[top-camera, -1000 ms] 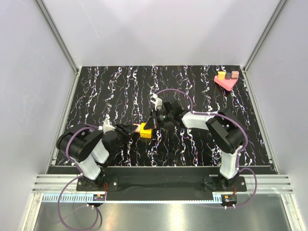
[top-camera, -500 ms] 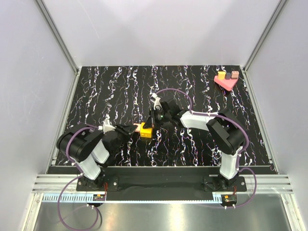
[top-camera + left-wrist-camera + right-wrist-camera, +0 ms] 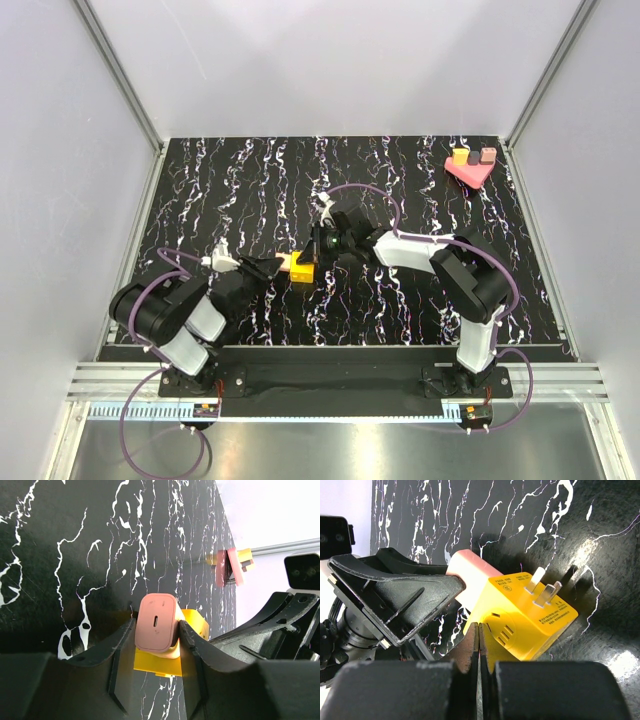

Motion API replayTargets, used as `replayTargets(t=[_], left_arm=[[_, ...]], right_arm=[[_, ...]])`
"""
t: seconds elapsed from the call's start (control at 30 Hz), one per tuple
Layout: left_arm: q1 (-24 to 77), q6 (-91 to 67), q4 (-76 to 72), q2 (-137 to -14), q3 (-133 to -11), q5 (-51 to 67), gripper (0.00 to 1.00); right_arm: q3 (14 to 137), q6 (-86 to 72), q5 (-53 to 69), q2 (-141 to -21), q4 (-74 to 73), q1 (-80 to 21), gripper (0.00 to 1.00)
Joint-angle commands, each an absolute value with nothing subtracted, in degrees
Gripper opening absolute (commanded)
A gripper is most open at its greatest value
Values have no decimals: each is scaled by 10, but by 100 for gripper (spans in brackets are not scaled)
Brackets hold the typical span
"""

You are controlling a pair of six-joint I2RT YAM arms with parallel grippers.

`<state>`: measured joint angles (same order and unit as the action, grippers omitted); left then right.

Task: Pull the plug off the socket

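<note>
Nothing is separated yet. The pink plug [image 3: 156, 622] sits fully seated in the yellow socket adapter [image 3: 525, 612], with no gap at the joint, on the worktop [image 3: 250, 180]. Your left fingers [image 3: 120, 645] are clamped on the plug's two sides. Your right fingers [image 3: 470, 650] are pressed together, holding nothing, with their tips at the socket's edge. The socket looks unrestrained, so a pull would probably drag it along. The pink block holder [image 3: 468, 165] lies well apart from the socket and out of the way.

Left gripper [image 3: 156, 630] clamped, right gripper [image 3: 479, 628] pinched
</note>
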<state>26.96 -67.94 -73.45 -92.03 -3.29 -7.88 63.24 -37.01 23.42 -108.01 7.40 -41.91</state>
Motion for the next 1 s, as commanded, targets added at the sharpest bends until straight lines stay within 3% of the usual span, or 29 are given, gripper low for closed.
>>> replayTargets(t=[0.0,0.97], left_arm=[[263,-635,-955,-938,20,-147,0],[264,-752,-956,-1106,21,-168,0]], right_arm=[[609,-331,115,-1128,-51,-405,0],[622,-339,119,-1153,-53,-405,0]])
